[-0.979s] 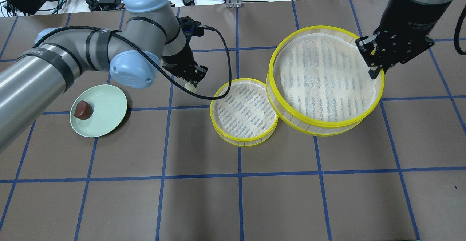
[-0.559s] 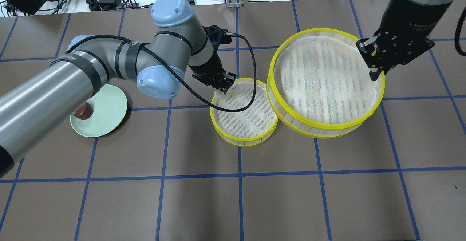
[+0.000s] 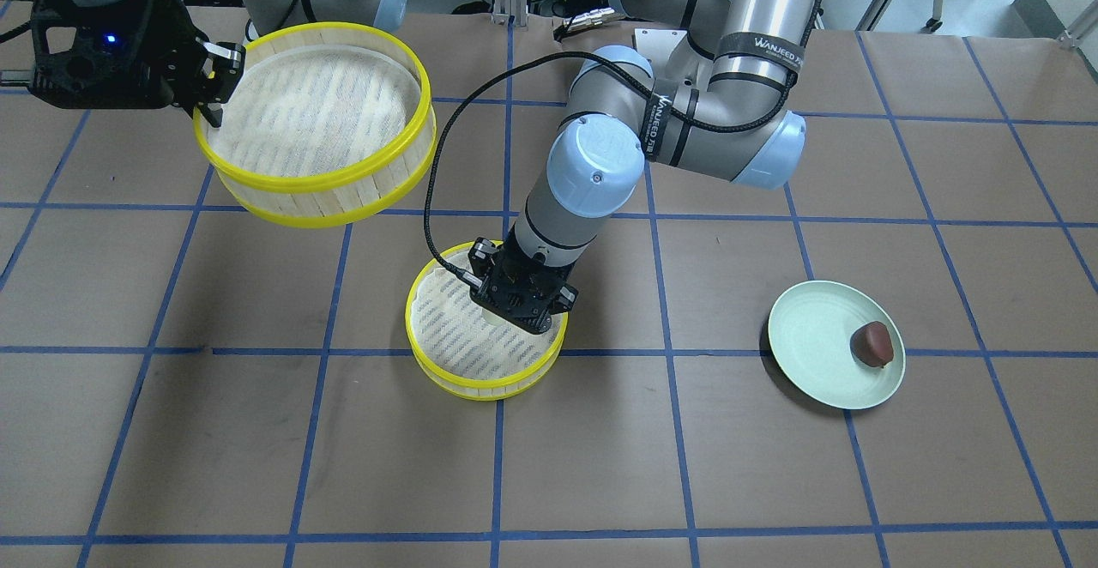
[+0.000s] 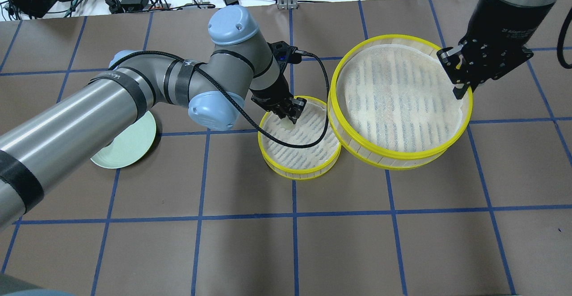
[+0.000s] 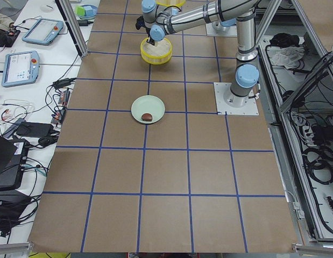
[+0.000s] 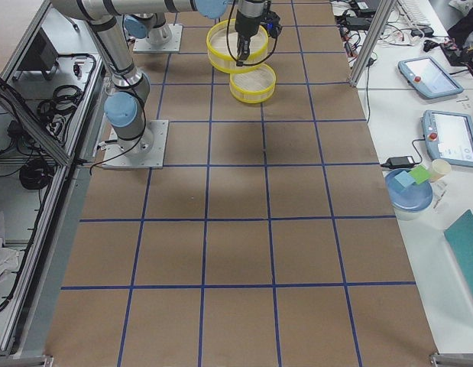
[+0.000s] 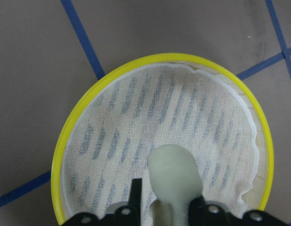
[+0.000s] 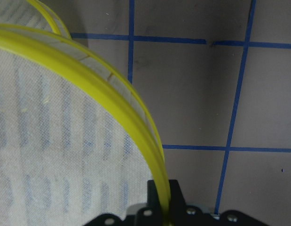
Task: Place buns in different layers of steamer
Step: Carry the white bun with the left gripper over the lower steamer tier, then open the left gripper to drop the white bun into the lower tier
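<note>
Left tool [image 4: 292,117], pointing down, releases cream bun [image 7: 174,172]; right tool [image 8: 165,197] clamps raised tray [image 4: 393,99].

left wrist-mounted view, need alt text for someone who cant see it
The left hand releases a pale cream bun over the white mesh floor of a yellow-rimmed steamer layer. Nothing else lies in the visible part of the layer, which sits on a brown table crossed by blue tape lines.

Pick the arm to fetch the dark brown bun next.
Left, probably: the left jaws release the cream bun over the yellow-rimmed steamer tray on the table, nearer the pale green plate bearing the dark brown bun; the right jaws grip the other tray's rim.
</note>
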